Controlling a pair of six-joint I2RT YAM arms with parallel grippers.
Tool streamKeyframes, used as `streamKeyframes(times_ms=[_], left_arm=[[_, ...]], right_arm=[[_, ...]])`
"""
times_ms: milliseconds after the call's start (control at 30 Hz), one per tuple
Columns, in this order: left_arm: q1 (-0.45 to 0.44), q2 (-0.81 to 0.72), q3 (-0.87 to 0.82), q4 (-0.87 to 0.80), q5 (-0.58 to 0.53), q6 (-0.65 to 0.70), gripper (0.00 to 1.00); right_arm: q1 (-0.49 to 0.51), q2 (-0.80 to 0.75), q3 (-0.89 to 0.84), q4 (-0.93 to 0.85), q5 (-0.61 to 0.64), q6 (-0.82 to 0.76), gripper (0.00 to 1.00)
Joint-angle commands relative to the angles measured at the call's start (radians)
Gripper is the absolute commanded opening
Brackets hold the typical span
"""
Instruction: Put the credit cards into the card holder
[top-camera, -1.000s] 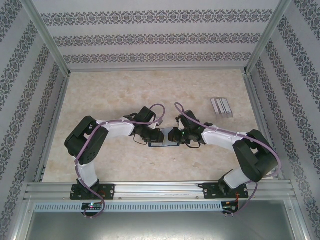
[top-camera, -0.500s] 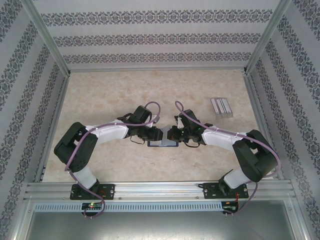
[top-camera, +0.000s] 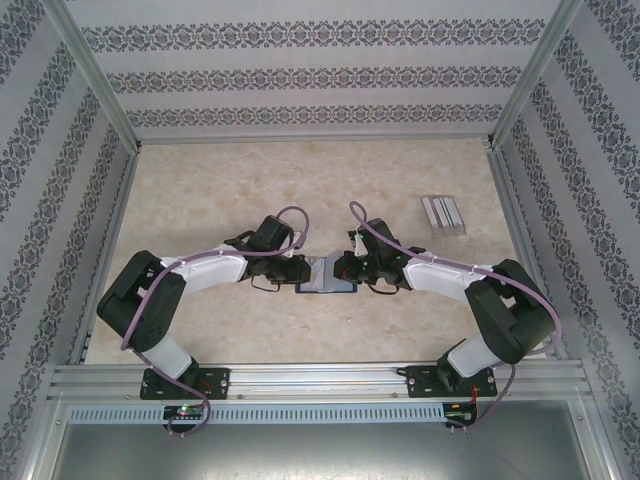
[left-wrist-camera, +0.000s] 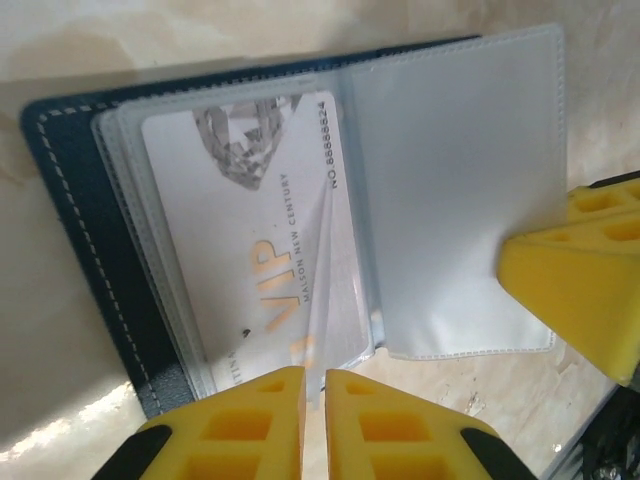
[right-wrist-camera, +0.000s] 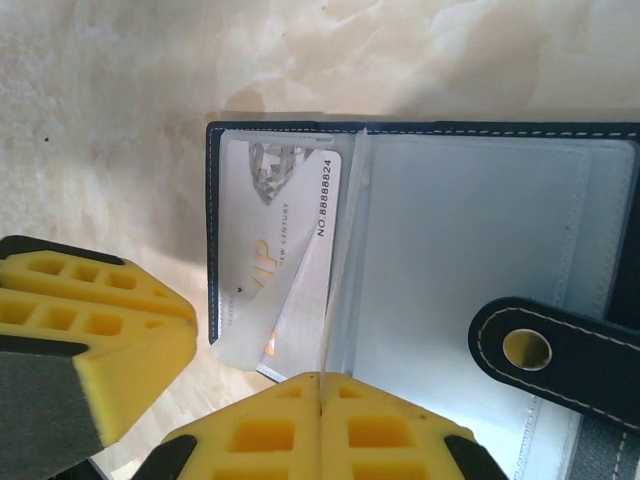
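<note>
**Card seated, both grippers down on the open holder**

I'm looking at the small navy-blue folding card holder (left-wrist-camera: 75, 210) lying open on the marble-patterned table (top-camera: 230, 190), about mid-table between my two arms. A pale silver plastic card with gold VIP lettering (left-wrist-camera: 240, 240) sits inside one of its clear pockets, and to my eye it's fully in.

The left gripper (left-wrist-camera: 315, 385) is closed down to a thin slit. The edge of a lifted clear plastic sleeve leaf (left-wrist-camera: 318, 300) seems to run right into that slit, so I read it as pinching the leaf. The right gripper (right-wrist-camera: 320, 385) has its pads pressed tight together at the edge of the facing clear page; whether it nips anything there I can't tell. The navy clasp tab with its metal snap (right-wrist-camera: 545, 350) lies across that page, just beside the right fingers.

My call: this is the tail end of an insertion. The next move calls for letting the leaf go gently and lifting straight up, so it doesn't drag the card back out.

Room now. The two wrists are nose to nose over the holder, so there's little sideways slack between them. Open marble lies beyond, toward the back wall and out to the left. The clear slotted plastic rack (top-camera: 443, 214) stands well apart at the right rear.
</note>
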Motion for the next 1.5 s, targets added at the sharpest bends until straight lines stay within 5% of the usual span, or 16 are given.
streamKeyframes(times_ms=[0,300,867,1033,1267,1467], left_arm=[[0.008,-0.037,-0.025,-0.036,-0.059,0.023,0.14],[-0.017,0.092,0.056,-0.047,-0.019,0.044,0.14],[-0.061,0.108,0.121,-0.061,-0.012,0.052,0.23],[-0.080,0.120,0.121,-0.038,-0.029,0.036,0.22],[-0.086,0.155,0.108,-0.046,-0.077,0.051,0.07],[-0.103,0.141,0.133,-0.052,-0.053,0.109,0.08]], right_arm=[[0.011,0.012,0.023,0.003,-0.010,0.006,0.06],[0.017,0.029,0.046,-0.001,-0.017,0.004,0.06],[0.015,0.037,0.051,-0.008,-0.035,-0.004,0.09],[0.000,0.039,0.048,-0.002,-0.052,-0.007,0.09],[-0.006,0.043,0.045,0.004,-0.065,-0.012,0.09],[-0.010,0.050,0.044,0.008,-0.073,-0.015,0.10]])
